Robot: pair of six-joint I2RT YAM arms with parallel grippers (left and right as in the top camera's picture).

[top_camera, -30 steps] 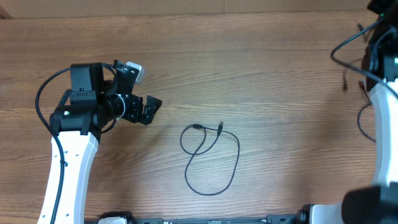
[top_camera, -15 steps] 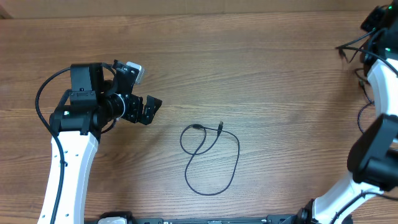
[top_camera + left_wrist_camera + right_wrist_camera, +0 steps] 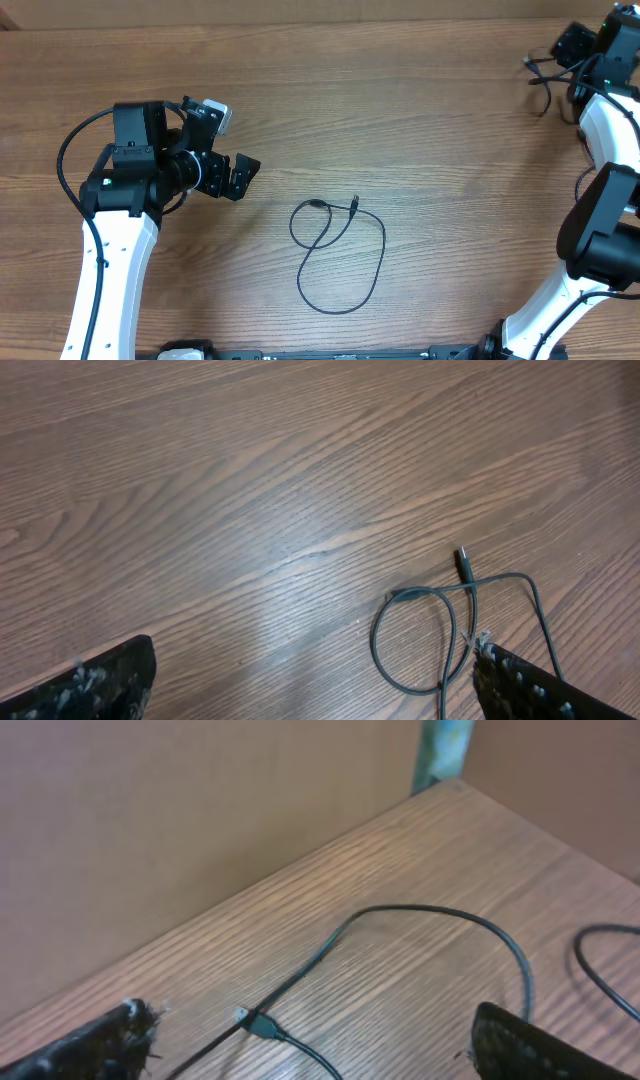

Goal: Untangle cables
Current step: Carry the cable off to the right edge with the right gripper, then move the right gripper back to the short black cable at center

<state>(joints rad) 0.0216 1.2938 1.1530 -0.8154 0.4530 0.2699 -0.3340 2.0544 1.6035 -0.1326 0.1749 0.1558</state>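
Observation:
One thin black cable (image 3: pixel 384 248) lies in a loose loop at the table's middle, its two plug ends (image 3: pixel 356 203) close together at the top. My left gripper (image 3: pixel 240 178) hangs open to the left of it, apart from it. The left wrist view shows that loop (image 3: pixel 372 645) and a plug (image 3: pixel 463 560) beyond the open left gripper (image 3: pixel 310 695). At the far right corner my right gripper (image 3: pixel 562 50) is open over a second cable (image 3: pixel 538 80). In the right wrist view this cable (image 3: pixel 440 910) and its plug (image 3: pixel 258 1023) lie on the wood between the spread fingers of the right gripper (image 3: pixel 315 1050).
A brown cardboard wall (image 3: pixel 200 810) stands along the table's back edge, right behind the right gripper. Another black cord (image 3: pixel 600 960) curves in at the right of the right wrist view. The arms' own thicker black cables hang by each arm.
The right arm has swung left and down into the far right corner, and its jaws have gone from shut to open. The left arm and the middle cable have not moved.

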